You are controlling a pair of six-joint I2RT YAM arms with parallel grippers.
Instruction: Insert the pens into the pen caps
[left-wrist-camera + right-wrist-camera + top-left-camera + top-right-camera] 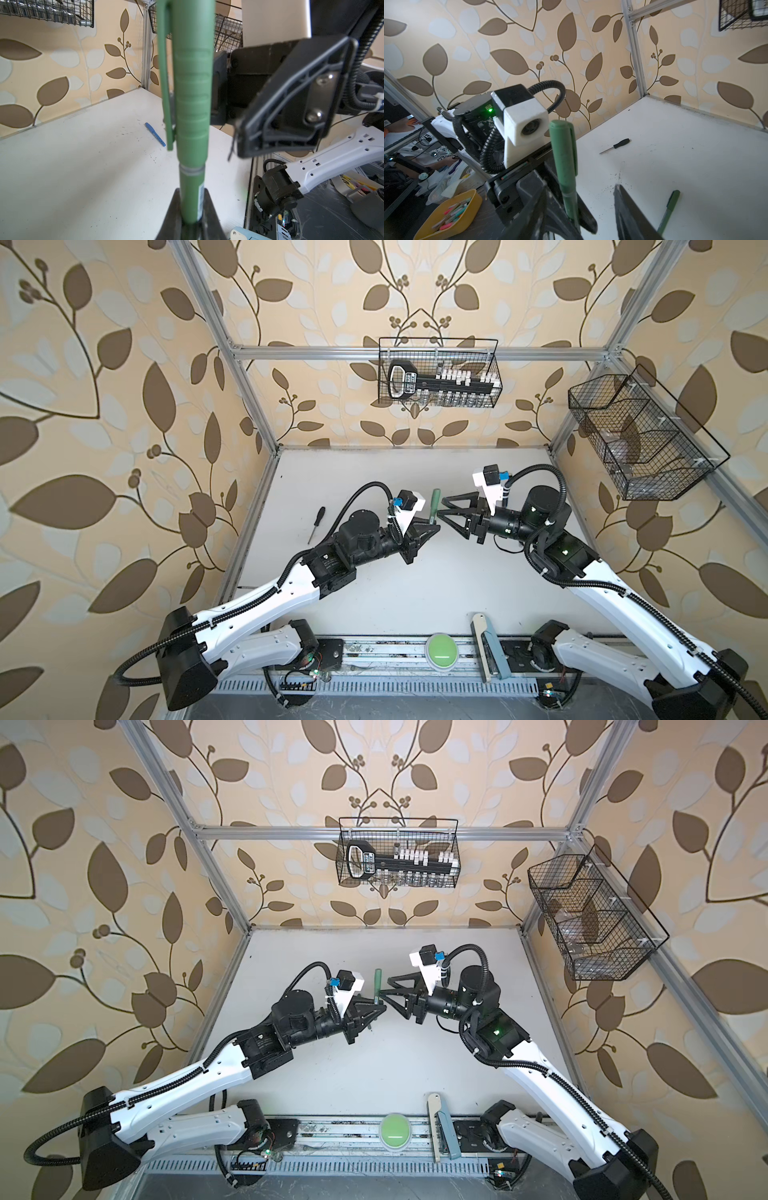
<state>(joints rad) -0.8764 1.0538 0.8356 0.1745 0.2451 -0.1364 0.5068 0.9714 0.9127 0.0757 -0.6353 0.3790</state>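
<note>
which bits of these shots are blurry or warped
Left wrist view: the green pen sits so close that it is soft, while the blue pen on the table is sharper. Right wrist view: the screwdriver is fairly sharp. In a top view the wide lens splays the frame posts outward.

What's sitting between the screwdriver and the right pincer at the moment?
In both top views, the left pincer, shut on the upright capped green pen, stands between the screwdriver and the open right pincer.
</note>
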